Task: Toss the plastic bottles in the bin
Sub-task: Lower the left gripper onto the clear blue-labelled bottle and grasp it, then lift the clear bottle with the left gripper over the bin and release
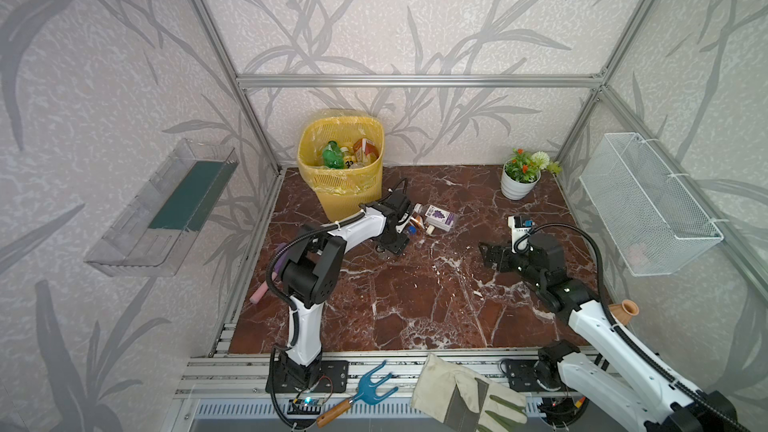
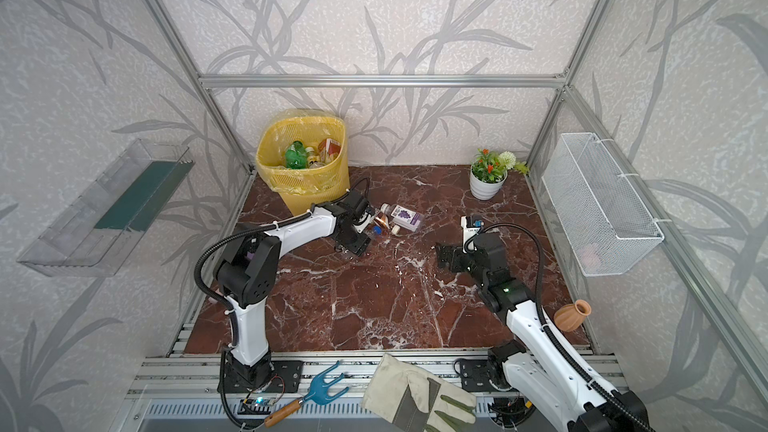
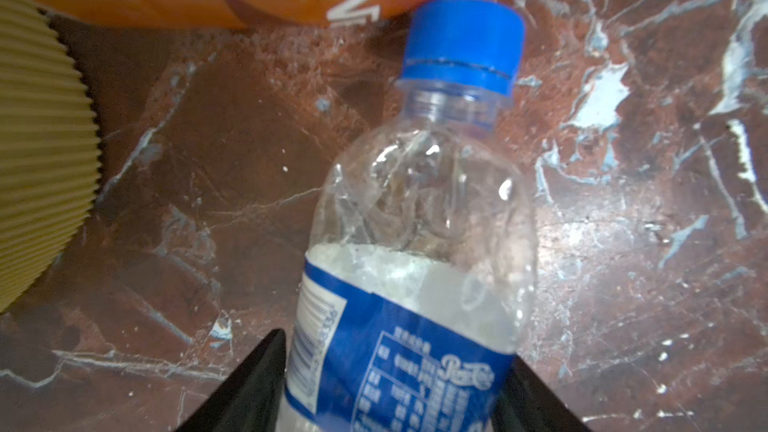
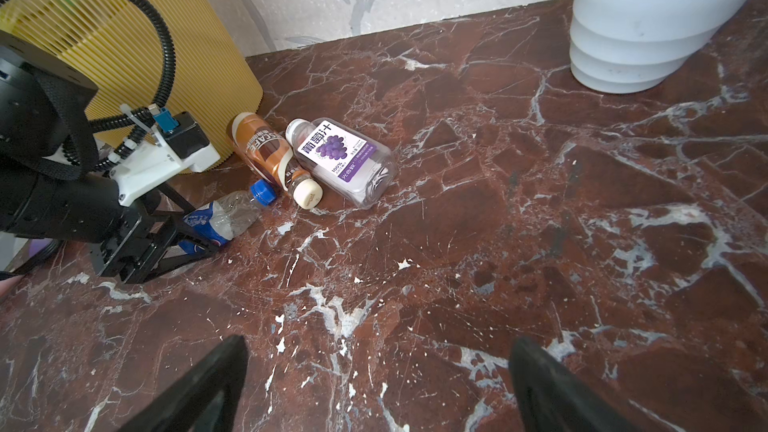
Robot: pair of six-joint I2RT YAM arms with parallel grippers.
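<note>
Left claw tight around 1 crumpled blue-capped bottle on veined marble (right claw agape)

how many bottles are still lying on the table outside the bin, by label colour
blue label bottle: 1
brown label bottle: 1
purple label bottle: 1
total: 3
</note>
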